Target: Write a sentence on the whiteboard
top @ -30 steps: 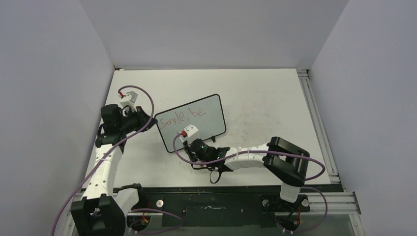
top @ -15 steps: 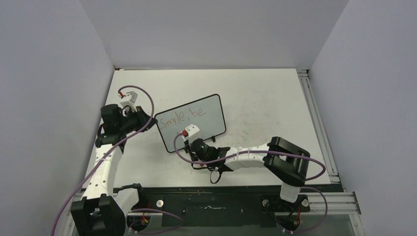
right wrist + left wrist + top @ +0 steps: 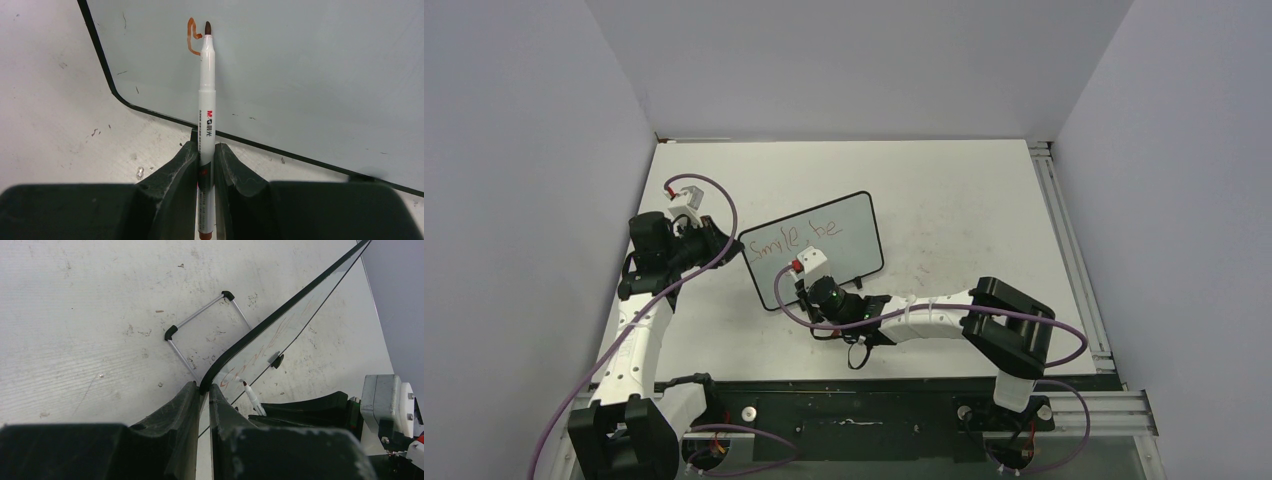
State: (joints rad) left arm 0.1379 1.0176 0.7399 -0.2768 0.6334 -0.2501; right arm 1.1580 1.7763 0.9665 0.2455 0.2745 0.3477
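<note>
The whiteboard (image 3: 849, 222) stands tilted near the table's middle on a wire stand (image 3: 200, 327). Its upper line of the sentence (image 3: 796, 236) reads "Smile, be" in thin red. My left gripper (image 3: 205, 388) is shut on the board's black-framed corner, at its left edge (image 3: 742, 247). My right gripper (image 3: 205, 150) is shut on a slim white marker (image 3: 205, 95) in front of the board's lower part. The marker's tip (image 3: 207, 27) rests on the board beside a small fresh red curl (image 3: 192, 39). The left wrist view also shows the marker (image 3: 253, 399) meeting the glossy face.
A grey wall stands close on the left of the table and a metal rail (image 3: 1064, 240) runs along its right edge. The right arm (image 3: 934, 318) lies low across the near table in front of the board. Faint red smudges (image 3: 924, 240) mark the table right of the board.
My right gripper with the marker has shifted slightly left and up along the board's lower part. The left arm and the board have not moved.
</note>
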